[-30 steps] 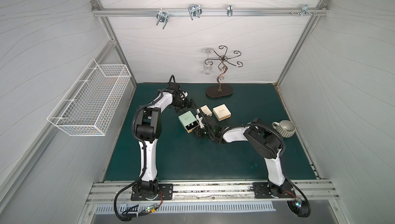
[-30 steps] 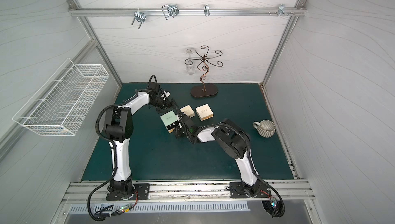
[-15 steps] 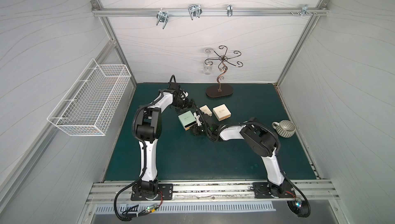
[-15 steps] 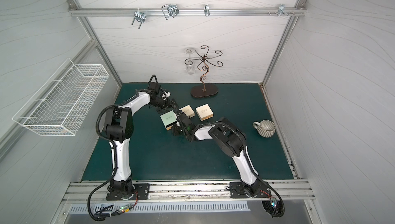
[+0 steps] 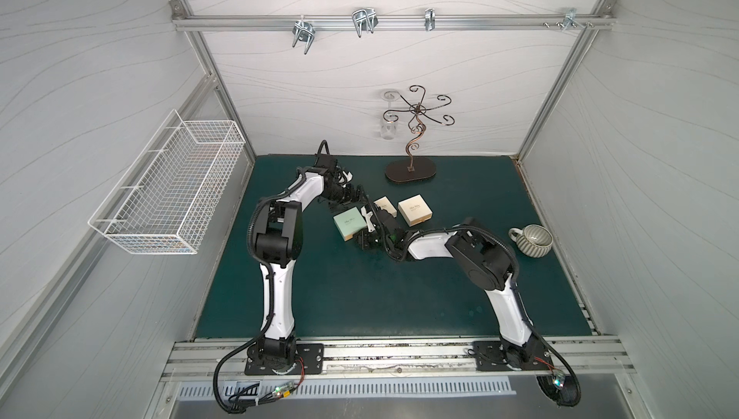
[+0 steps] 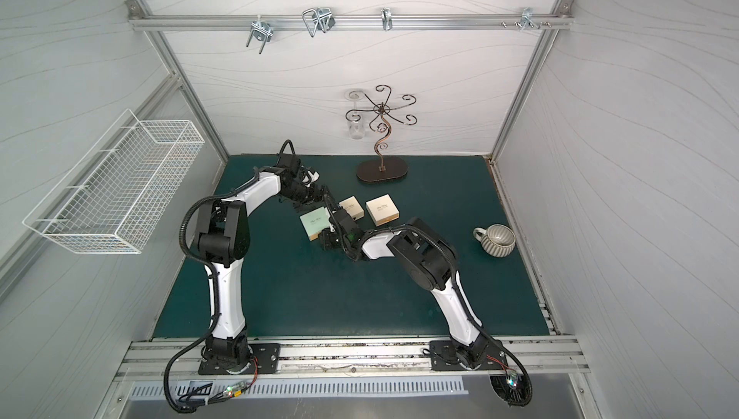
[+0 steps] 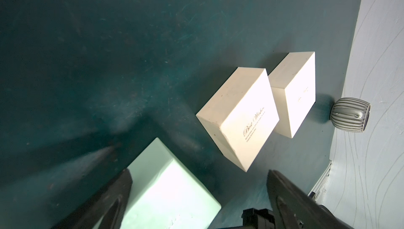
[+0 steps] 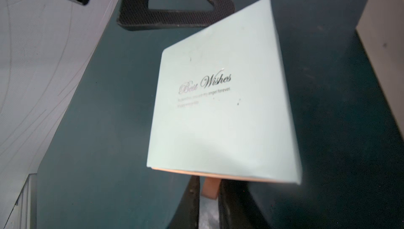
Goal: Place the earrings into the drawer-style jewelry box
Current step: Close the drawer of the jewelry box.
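Here, the drawer-style jewelry box is a flat, square, mint-green carton with silvery "Best Wishes" script on its top. It lies on the green mat, slightly left of the middle. In the right wrist view we see a thin peach edge under the mint sleeve along its near side, and we cannot see inside.

The right gripper has its jaws nearly together, pinching the peach pull tab that sticks out from that near side. The left gripper stands at the far side of the box with jaws spread wide, one finger by the far corner, gripping nothing. We cannot tell whether it touches the carton.

We cannot make out the earrings in any view.

Just right of the mint box and a little farther back sit a smaller cream box and a larger cream box, just beside each other, both closed, their contents hidden. Well to the right stands a ribbed grey mug. A white wire basket hangs on the left wall.
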